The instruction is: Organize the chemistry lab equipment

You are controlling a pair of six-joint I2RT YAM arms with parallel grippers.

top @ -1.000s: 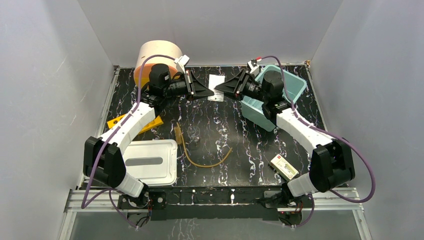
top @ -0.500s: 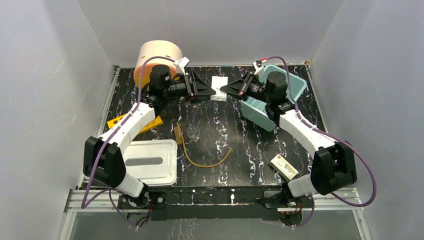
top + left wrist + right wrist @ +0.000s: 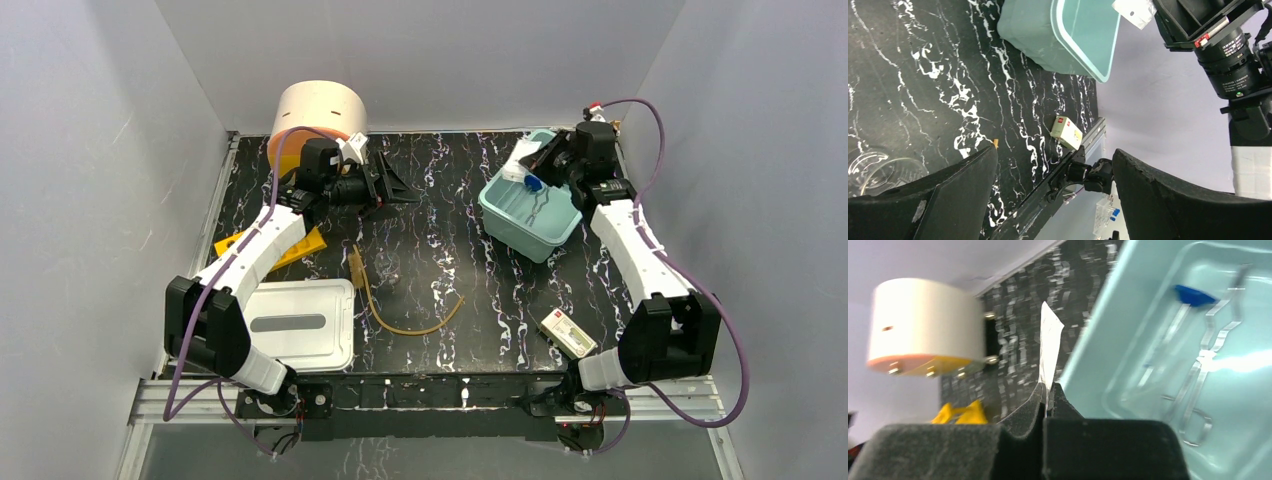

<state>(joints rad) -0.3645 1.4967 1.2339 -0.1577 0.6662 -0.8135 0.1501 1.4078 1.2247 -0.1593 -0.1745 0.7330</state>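
I'm on the drop-off step. The right fingers [image 3: 1048, 401] are pinched shut on the lower edge of the packet [image 3: 1050, 342], which stands up thin and white just beside the rim of the teal bin [image 3: 500, 215] at the back right of the table [image 3: 450, 250]. From the right wrist view I can't tell whether the packet is over the bin's inside or still outside the rim. The blue-tipped piece [image 3: 1193, 295] and the clamp [image 3: 1205, 372] already lie in the bin. The left fingers [image 3: 395, 185] stand wide and hold nothing, hanging above the back of the table near the round drum [image 3: 318, 108].

Next, as I judge it, I need to bring the packet over the bin's open inside and then part the right fingers. A sheet this light may cling to a pad or flutter out over the rim, so a low release seems wise.

The hose [image 3: 405, 322], flask [image 3: 388, 265] and rack [image 3: 240, 246] are still loose on the table (plenty left for the left arm).

A second ago both arms met at mid-back with the packet between them, the left shut on it and the right open. Since then the left has let go and pulled back a little, and the right has closed and swung the packet over to the bin.
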